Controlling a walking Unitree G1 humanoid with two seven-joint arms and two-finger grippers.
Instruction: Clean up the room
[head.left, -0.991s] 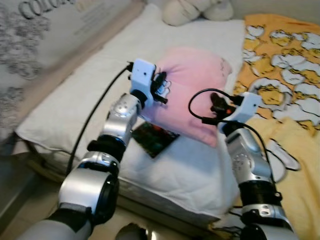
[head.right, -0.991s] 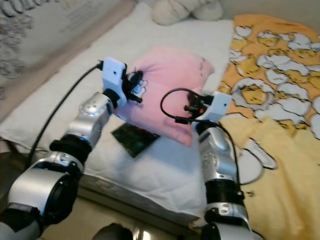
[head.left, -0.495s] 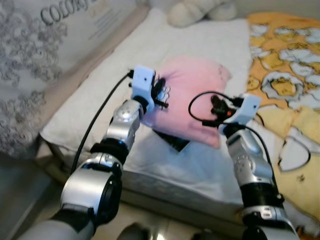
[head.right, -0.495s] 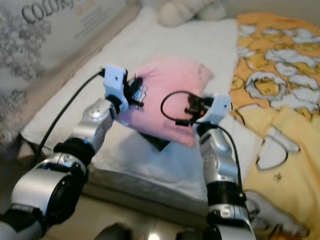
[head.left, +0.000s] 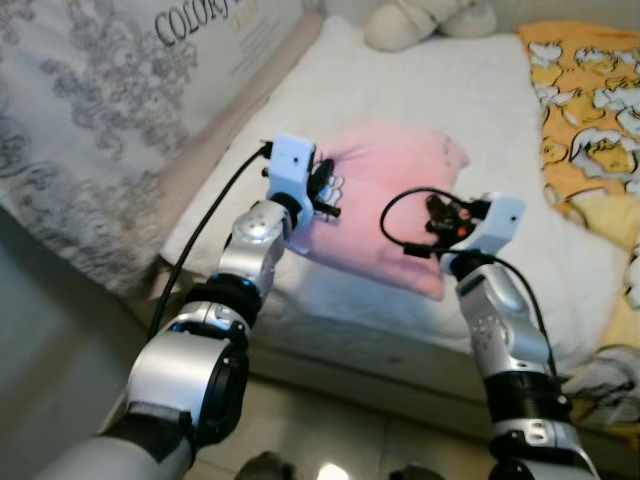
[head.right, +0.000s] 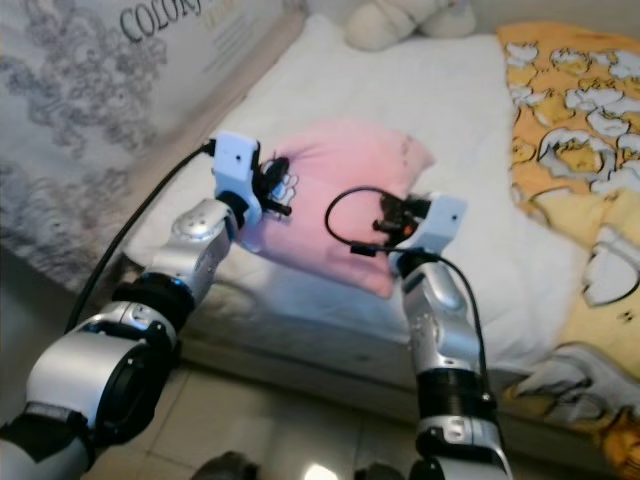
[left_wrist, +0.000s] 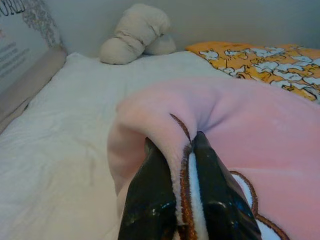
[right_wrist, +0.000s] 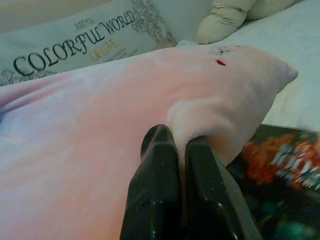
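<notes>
A pink pillow (head.left: 390, 195) is held just above the white mattress (head.left: 450, 90) by both grippers. My left gripper (head.left: 325, 190) is shut on the pillow's left edge; in the left wrist view its fingers (left_wrist: 150, 200) pinch a fold of the pink fabric (left_wrist: 240, 125). My right gripper (head.left: 440, 215) is shut on the pillow's near right side, and the right wrist view has the black fingers (right_wrist: 157, 185) squeezing a bulge of the pillow (right_wrist: 100, 125). A dark printed book (right_wrist: 280, 165) lies under the pillow.
A cream plush toy (head.left: 415, 20) sits at the bed's far end. A yellow patterned blanket (head.left: 590, 100) covers the bed's right side. A large grey printed cushion (head.left: 110, 100) leans along the left. Tiled floor (head.left: 340, 420) lies before the bed edge.
The camera has moved left along the bed, keeping the bed edge and floor in sight. Both grippers stay shut on the pillow. The dark book has gone out of sight beneath it in the eye views.
</notes>
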